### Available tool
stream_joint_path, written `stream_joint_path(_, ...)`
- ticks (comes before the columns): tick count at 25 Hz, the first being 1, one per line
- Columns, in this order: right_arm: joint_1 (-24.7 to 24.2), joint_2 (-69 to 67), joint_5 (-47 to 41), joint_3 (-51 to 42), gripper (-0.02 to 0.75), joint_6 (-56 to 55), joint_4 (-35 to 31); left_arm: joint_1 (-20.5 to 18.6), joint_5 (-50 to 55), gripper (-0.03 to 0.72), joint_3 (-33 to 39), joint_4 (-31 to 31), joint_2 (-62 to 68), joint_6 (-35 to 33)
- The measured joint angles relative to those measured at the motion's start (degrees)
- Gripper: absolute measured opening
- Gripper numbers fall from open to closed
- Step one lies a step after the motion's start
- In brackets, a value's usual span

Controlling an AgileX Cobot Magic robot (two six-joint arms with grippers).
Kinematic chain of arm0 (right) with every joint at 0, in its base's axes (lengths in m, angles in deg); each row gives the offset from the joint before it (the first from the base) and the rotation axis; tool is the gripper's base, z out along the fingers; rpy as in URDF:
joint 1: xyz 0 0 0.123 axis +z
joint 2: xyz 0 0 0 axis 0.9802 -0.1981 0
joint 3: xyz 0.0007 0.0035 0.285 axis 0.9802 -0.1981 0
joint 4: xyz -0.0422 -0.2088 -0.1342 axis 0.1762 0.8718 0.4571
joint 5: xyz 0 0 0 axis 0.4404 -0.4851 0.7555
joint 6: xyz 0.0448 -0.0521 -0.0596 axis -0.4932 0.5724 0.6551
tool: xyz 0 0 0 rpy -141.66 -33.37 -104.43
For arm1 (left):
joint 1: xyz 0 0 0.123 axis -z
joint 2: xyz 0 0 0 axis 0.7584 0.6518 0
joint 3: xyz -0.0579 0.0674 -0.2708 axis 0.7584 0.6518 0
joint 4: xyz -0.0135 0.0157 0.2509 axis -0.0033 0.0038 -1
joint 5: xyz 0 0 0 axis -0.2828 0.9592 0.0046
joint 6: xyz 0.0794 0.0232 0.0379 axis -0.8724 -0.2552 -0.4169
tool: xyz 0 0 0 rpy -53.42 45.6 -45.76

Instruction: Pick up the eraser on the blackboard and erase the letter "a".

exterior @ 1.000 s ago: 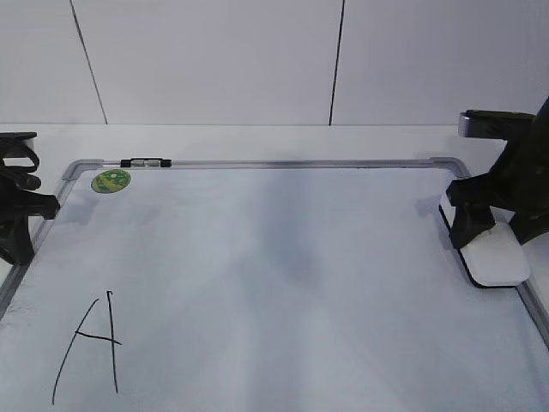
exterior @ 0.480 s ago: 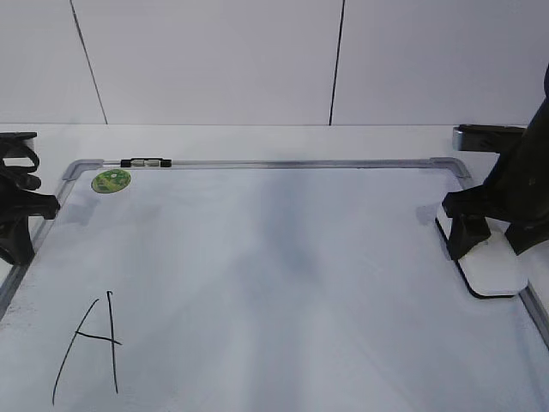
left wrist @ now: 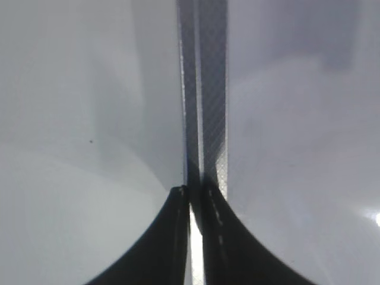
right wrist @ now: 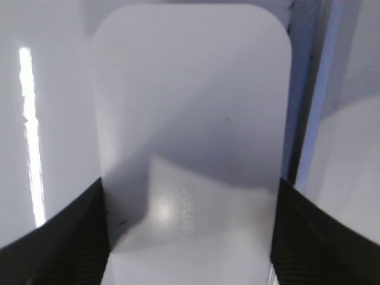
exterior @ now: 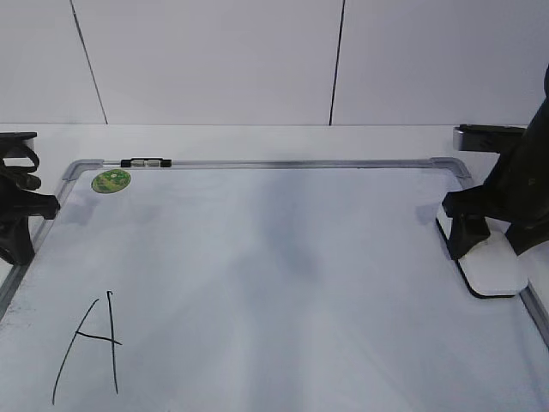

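The white eraser (exterior: 497, 268) lies on the blackboard (exterior: 274, 257) at its right edge, near the far right corner. My right gripper (exterior: 493, 247) stands over it with a finger pressed against each long side. In the right wrist view the eraser (right wrist: 190, 119) fills the space between the dark fingers of that gripper (right wrist: 189, 190), with no gap showing. My left gripper (exterior: 17, 251) is shut and empty over the board's left frame (left wrist: 205, 89); its jaws (left wrist: 193, 193) nearly touch. No small letter "a" shows in any view.
A large capital "A" (exterior: 90, 343) is drawn at the board's near left. A round green sticker (exterior: 111, 180) sits at the far left corner. A black-and-white marker (exterior: 146, 162) lies on the far frame. A white wall stands behind.
My right gripper has moved down and a little left with the eraser, and its fingers still flank it. The eraser has come down onto the board. The left arm has not moved.
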Motion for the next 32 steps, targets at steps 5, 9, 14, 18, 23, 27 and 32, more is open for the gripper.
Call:
stream_joint_path(5,0.0,-0.1,-0.1,0.0,0.587,-0.2,0.0,0.0,0.0,0.029,0.0,0.0,0.0,0.0)
stream_joint_path(9,0.0,-0.1,-1.3,0.7,0.594,-0.3,0.0,0.0,0.0,0.029,0.0,0.0,0.0,0.0)
stream_joint_path(14,0.0,-0.1,-6.8,5.1,0.594,-0.4,0.0,0.0,0.0,0.029,0.0,0.0,0.0,0.0)
stream_joint_path(18,0.0,-0.1,-12.6,9.5,0.593,-0.4,0.0,0.0,0.0,0.03,0.0,0.0,0.0,0.0)
stream_joint_path(23,0.0,-0.1,-15.9,15.0,0.593,-0.6,0.0,0.0,0.0,0.034,0.0,0.0,0.0,0.0)
stream_joint_path(27,0.0,-0.1,-16.2,17.3,0.593,-0.9,0.0,0.0,0.0,0.05,0.0,0.0,0.0,-0.2)
stream_joint_path(32,0.0,-0.1,-16.6,17.3,0.593,-1.1,-0.2,0.0,0.0,0.114,0.0,-0.3,0.0,-0.9)
